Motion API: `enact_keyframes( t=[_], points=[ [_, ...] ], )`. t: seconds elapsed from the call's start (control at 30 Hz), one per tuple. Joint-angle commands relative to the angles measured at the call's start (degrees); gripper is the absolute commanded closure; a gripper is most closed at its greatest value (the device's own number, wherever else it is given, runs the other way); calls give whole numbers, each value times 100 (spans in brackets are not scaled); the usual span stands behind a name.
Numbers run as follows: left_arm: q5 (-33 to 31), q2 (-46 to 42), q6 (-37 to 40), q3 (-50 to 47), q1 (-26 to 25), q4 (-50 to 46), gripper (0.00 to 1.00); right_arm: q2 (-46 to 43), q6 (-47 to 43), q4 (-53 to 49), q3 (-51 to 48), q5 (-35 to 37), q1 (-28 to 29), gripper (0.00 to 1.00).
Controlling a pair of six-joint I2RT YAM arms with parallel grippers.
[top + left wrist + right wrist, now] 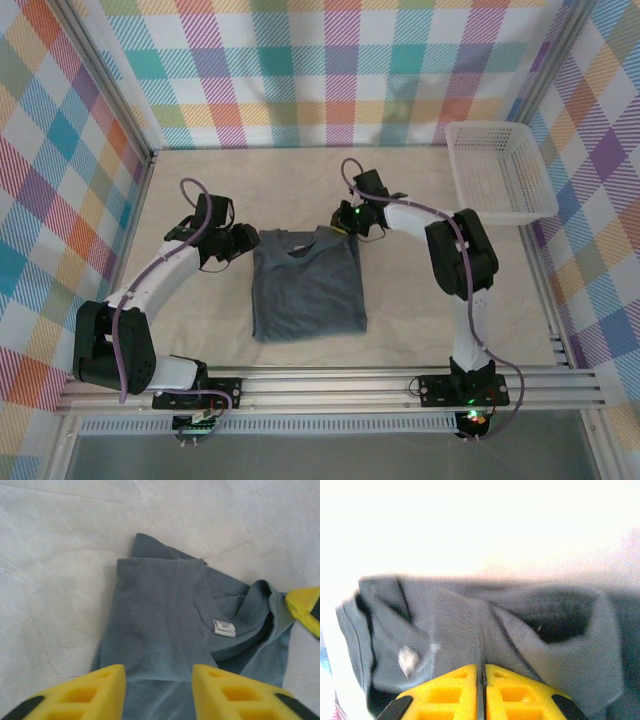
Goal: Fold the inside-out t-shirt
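At the left, the left gripper sits at the far left corner of the t-shirt. In its wrist view its yellow fingers stand apart over the grey cloth, holding nothing. The t-shirt lies flat in the middle of the table, between the two arms. It looks already narrowed to a rough rectangle, collar end away from the bases and the white tag showing inside the neckline. At the far right corner of the collar end, the right gripper has its fingers pressed together, with a ridge of cloth bunched up right at the tips (so it looks clamped on the fabric, though that view is blurred and overexposed). Off to the right, well apart from the shirt, stands a white basket.

The step in hand appears to be taking hold of the collar end for a crosswise fold. The next move probably needs the left fingers to close on their own corner, so both corners rise together and travel toward the near hem.
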Motion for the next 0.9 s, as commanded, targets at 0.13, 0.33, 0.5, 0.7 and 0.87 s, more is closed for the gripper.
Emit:
enact_keyframes(
  t=[0.13, 0.33, 0.5, 0.7, 0.87],
  points=[
    [-76, 269, 384, -38, 391, -124, 36, -926, -656, -725, -209, 708, -133, 65],
    [616, 1038, 553, 184, 405, 405, 28, -1472, -1673, -510, -1380, 1055, -168, 32],
    [440, 1723, 688, 685, 405, 397, 29, -798, -1969, -619, -894, 519, -163, 29],
    [867, 2312, 614, 919, 408, 820, 30, -286, -1840, -456, -402, -73, -142, 35],
    [1595, 2895, 371, 1115, 393, 1330, 34, -33, -1519, -463, -279, -286, -124, 42]
  ],
)
